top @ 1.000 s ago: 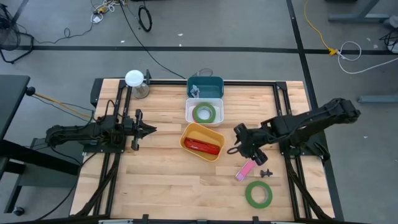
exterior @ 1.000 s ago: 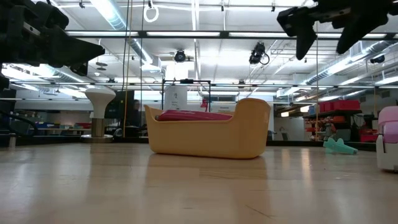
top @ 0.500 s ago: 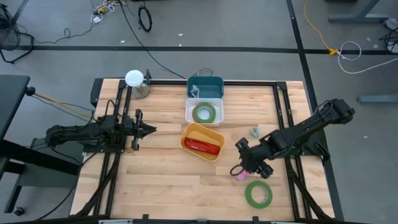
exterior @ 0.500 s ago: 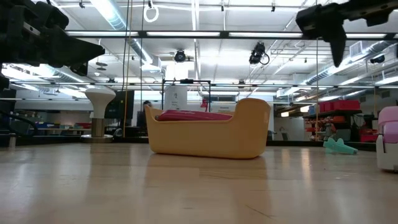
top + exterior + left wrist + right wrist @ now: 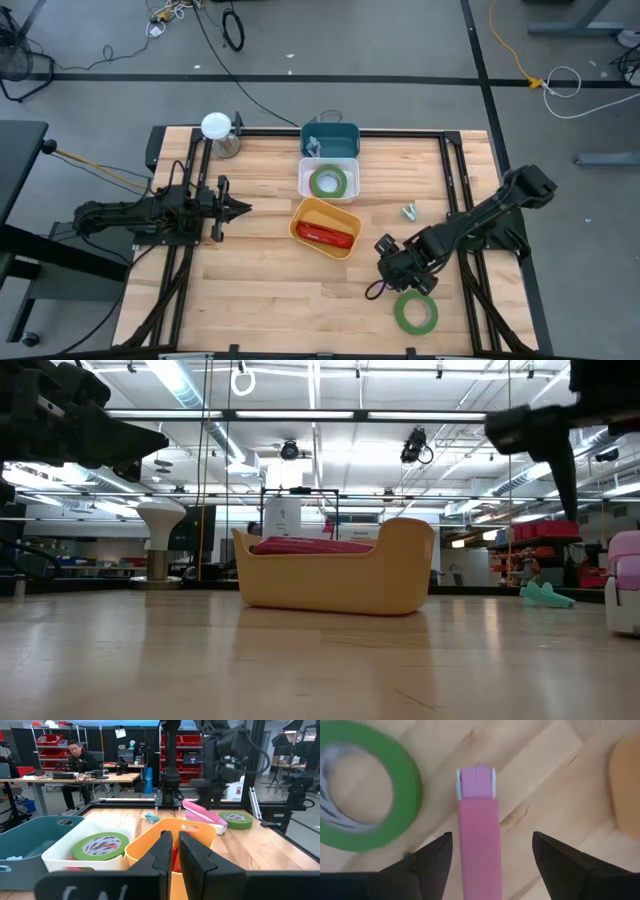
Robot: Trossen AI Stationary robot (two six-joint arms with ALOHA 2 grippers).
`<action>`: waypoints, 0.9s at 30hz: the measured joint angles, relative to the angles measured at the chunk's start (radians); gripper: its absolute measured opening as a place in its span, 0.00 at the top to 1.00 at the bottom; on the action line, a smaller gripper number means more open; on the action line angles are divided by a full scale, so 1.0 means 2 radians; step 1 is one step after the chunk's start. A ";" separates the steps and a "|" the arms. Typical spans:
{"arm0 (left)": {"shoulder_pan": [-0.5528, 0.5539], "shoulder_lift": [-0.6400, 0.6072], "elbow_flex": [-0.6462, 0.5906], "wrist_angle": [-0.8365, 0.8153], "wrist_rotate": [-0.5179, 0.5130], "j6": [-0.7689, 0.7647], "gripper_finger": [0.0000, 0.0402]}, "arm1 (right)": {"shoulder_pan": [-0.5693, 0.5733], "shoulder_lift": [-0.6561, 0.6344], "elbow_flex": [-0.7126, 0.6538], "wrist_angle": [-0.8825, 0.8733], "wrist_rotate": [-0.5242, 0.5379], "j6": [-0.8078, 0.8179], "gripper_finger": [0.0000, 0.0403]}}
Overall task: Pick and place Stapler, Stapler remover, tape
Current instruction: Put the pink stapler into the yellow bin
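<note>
— Where is the right pincer (image 5: 490, 855)?

— Spread wide, gripping nothing, poised over the pink stapler (image 5: 479, 827), which lies flat on the wooden counter (image 5: 250, 290) between its fingers.

— And around it?

— A green tape roll (image 5: 415, 312) lies just beside the stapler; another green roll (image 5: 328, 182) sits in the white bin (image 5: 305, 188), a red thing in the yellow bin (image 5: 300, 215).

— The left pincer (image 5: 243, 208)?

— Nearly closed, holding nothing, waiting at the counter's left.
</note>
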 joint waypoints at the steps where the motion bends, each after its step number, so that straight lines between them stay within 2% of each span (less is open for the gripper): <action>1: 0.000 0.000 0.000 0.000 0.000 0.000 0.91 | 0.000 0.005 -0.003 0.000 0.002 -0.004 0.32; 8: 0.000 0.000 0.000 0.000 0.000 0.000 0.91 | 0.000 0.027 -0.037 0.002 0.037 -0.014 0.32; 17: 0.000 0.000 0.000 0.000 0.000 0.000 0.91 | 0.000 0.033 -0.067 0.004 0.038 -0.013 0.33; 27: 0.000 0.000 0.000 0.000 0.000 0.000 0.91 | 0.000 0.033 -0.067 0.005 0.037 -0.013 0.48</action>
